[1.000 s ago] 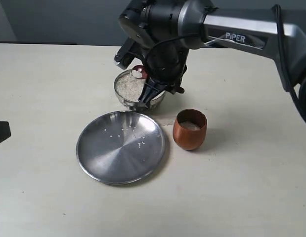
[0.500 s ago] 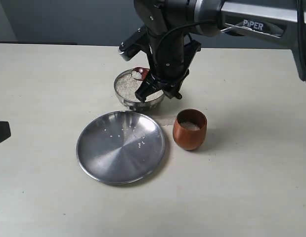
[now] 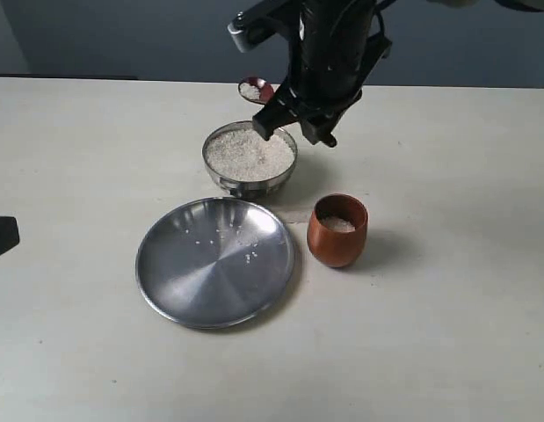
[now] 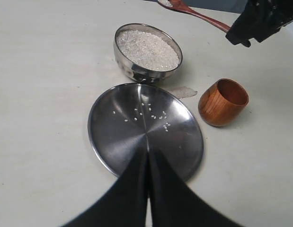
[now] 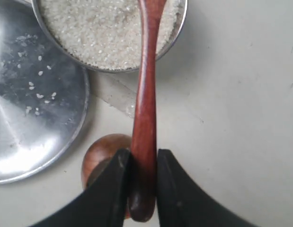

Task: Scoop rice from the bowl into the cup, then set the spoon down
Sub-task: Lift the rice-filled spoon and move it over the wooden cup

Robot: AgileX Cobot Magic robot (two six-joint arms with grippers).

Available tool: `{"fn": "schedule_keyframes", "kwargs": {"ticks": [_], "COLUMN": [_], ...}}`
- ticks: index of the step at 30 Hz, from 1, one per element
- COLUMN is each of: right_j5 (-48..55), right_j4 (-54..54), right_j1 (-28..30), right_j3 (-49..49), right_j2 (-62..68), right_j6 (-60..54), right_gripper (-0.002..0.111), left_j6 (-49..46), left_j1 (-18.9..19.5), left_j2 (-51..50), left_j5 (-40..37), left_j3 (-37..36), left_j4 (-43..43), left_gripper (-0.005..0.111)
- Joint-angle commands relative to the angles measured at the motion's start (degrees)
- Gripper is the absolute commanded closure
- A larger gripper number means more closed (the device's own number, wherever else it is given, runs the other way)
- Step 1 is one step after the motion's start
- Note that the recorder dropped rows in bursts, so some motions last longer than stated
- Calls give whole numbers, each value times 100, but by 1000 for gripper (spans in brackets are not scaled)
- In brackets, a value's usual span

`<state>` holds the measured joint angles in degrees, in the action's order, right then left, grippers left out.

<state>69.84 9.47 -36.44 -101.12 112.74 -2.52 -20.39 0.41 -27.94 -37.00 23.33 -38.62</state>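
The steel bowl [image 3: 250, 160] holds a level heap of white rice [image 3: 249, 153]. My right gripper [image 3: 293, 119] is shut on the handle of the dark wooden spoon [image 3: 252, 90], which hangs above the bowl's far rim with a little rice in its oval end. In the right wrist view the spoon [image 5: 145, 109] runs from my right gripper [image 5: 143, 163] out over the bowl [image 5: 177, 35]. The reddish-brown cup [image 3: 337, 230] stands right of the bowl with some rice inside. My left gripper [image 4: 147, 158] is shut and empty, off to the left of the plate.
A wide flat steel plate [image 3: 214, 260] with a few stray grains lies in front of the bowl, left of the cup. A strip of clear tape lies on the table [image 3: 447, 334] between bowl and cup.
My right gripper has risen out of the bowl with the spoon, lifting a little rice up and toward the far rim. The bowl's rice surface now shows almost fully.
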Motion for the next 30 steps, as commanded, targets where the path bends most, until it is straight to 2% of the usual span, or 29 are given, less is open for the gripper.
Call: {"fn": "schedule_keyframes", "kwargs": {"ticks": [1,10,20,30], "right_j5": [12,12,12,-32], "right_j4": [176,433,530,556], "right_j1": [143,278,278,267], "right_j3": [513,2050,3387,3868], "right_j2": [-498,-1762,-2602,-2821], "right_j6": [-114,-196,-196,-196], "right_gripper": [109,109,109,109], "left_j6": [4,4,4,4], "left_j1": [7,7,7,7], "left_j2": [-22,-22,-22,-22], "left_j5": [10,10,10,-3], "left_j3": [34,34,34,34], "left_j4": [-26,-26,-26,-26], "left_gripper": [106,106,106,106]}}
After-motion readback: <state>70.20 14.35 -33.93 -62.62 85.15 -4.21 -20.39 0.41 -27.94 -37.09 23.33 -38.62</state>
